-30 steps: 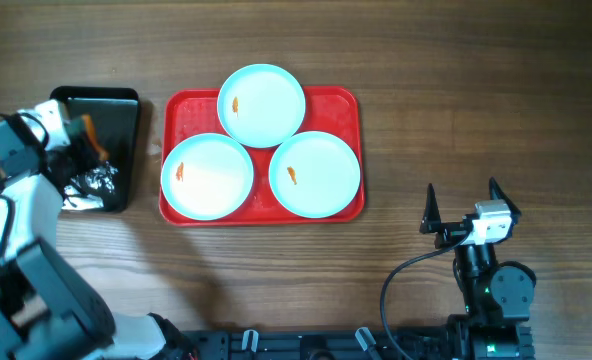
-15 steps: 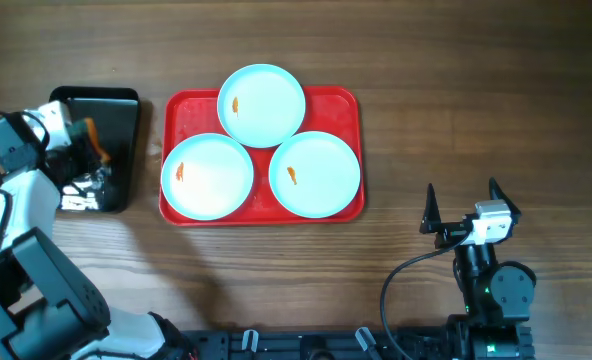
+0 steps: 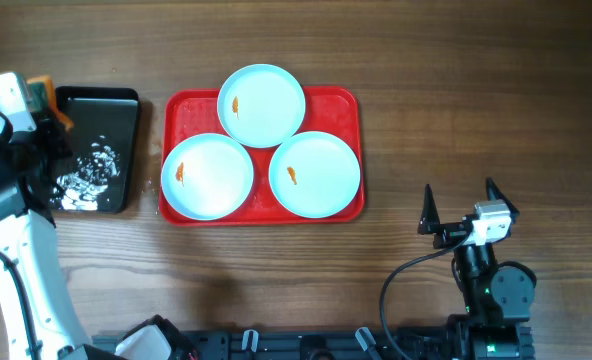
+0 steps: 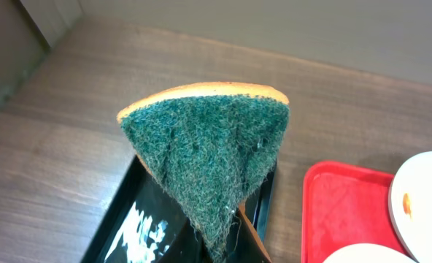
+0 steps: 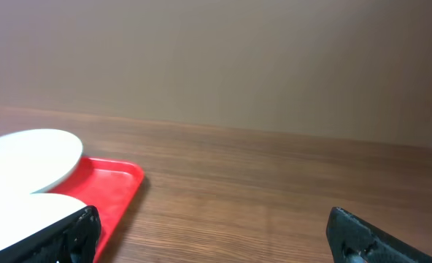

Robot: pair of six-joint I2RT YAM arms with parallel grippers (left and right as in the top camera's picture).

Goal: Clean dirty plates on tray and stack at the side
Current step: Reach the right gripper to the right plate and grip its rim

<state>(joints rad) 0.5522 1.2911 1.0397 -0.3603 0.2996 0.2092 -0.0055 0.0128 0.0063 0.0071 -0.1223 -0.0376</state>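
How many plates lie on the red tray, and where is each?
3. The far plate sits at the far middle of the tray; the left plate and the right plate sit side by side along its near edge. None looks hidden.

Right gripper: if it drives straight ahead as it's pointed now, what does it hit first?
Nothing, as far as the views show. The right gripper, open, points across bare table; the tray and its plates lie off to its left, outside that line. Depth beyond is unclear.
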